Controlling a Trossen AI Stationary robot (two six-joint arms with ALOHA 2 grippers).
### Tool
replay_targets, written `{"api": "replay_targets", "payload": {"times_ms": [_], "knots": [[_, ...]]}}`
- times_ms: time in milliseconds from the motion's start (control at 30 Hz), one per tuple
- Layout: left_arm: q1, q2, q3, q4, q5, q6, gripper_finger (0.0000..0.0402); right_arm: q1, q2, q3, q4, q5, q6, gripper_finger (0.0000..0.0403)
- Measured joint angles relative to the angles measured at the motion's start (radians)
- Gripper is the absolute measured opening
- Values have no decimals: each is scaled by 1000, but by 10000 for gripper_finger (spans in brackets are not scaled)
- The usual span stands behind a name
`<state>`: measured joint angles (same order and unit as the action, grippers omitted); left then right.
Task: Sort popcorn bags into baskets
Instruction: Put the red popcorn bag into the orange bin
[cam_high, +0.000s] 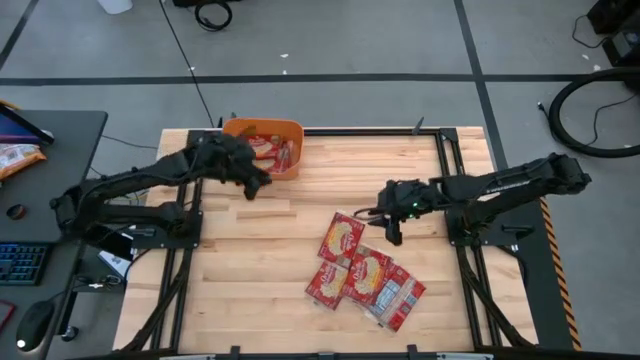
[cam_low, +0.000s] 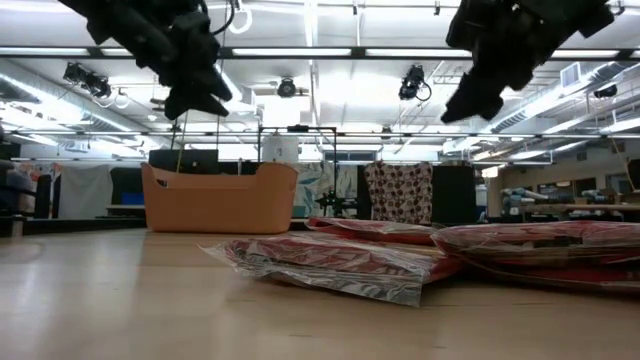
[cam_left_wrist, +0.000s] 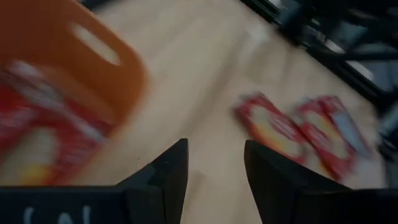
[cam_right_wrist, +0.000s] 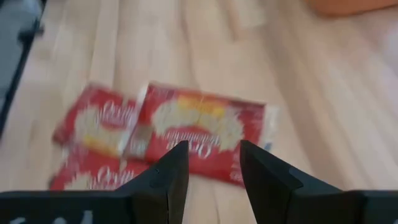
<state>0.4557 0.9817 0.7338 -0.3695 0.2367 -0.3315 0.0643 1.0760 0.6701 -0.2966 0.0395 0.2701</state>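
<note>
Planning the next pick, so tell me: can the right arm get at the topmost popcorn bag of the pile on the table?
Probably yes. The right pincer hangs open just beside that popcorn bag, with nothing lying on it or between them. The left pincer is away by the orange basket.

The popcorn bags read "Orville"; no legible text elsewhere.

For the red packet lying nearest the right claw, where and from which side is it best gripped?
Probably from straight above, at the edge near the right claw. The packet lies flat on the table, its other end overlapping other packets, so that edge is freest.
</note>
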Motion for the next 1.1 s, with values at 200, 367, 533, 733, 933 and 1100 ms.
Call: {"api": "replay_targets", "payload": {"times_ms": [200, 367, 533, 733, 933, 1100], "knots": [[-253, 0, 0, 11, -103, -152, 160, 0, 111, 0, 18, -63, -38, 148], [-411, 57, 0, 33, -184, -344, 160, 0, 173, 0, 35, -68, -38, 148], [-512, 188, 0, 157, -195, -488, 160, 0, 180, 0, 42, -94, -38, 148], [-550, 368, 0, 306, -179, -756, 160, 0, 113, 0, -19, -112, -8, 148], [-548, 550, 0, 499, -143, -961, 160, 0, 32, 0, -49, -111, 14, 148], [-548, 686, 2, 657, -166, -1082, 162, 3, -11, 0, -41, -104, 50, 148]]}}
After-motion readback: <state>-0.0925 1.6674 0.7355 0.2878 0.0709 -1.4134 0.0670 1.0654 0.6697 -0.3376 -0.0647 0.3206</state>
